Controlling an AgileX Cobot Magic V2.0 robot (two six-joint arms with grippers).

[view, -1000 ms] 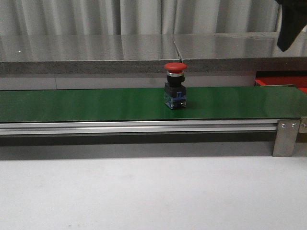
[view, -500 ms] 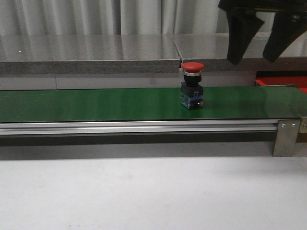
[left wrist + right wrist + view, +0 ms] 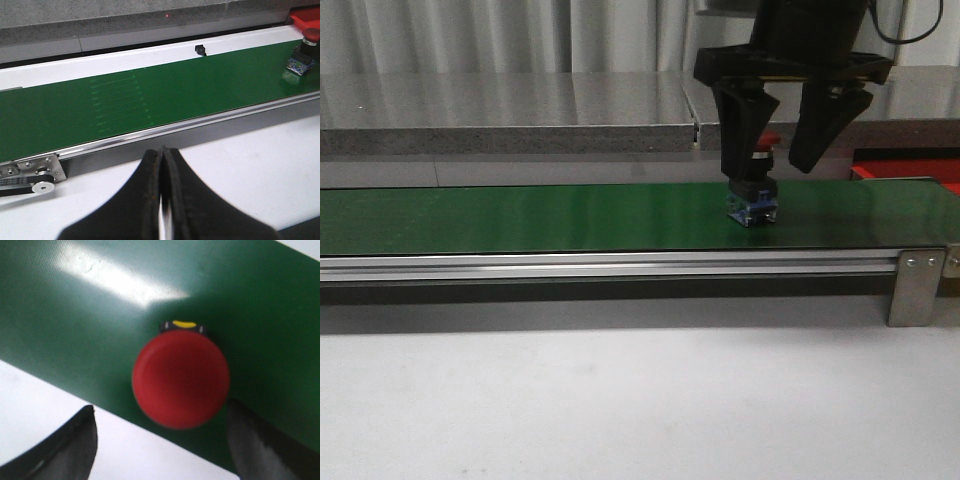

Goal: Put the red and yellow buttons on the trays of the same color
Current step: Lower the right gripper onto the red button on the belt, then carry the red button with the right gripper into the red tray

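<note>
- Front view: right gripper (image 3: 780,165), matte black tapered fingers spread wide, straddles red button (image 3: 761,145) with glossy domed cap, on smooth green belt (image 3: 520,218).
- Left gripper (image 3: 162,200) clenched, grasping nothing.
- Flat red tray (image 3: 910,170) beyond.

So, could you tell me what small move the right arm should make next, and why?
Probably close the right gripper on the red button. Its open fingers already straddle the button, which stands upright on the green belt; the right wrist view shows the cap centred between them.
</note>
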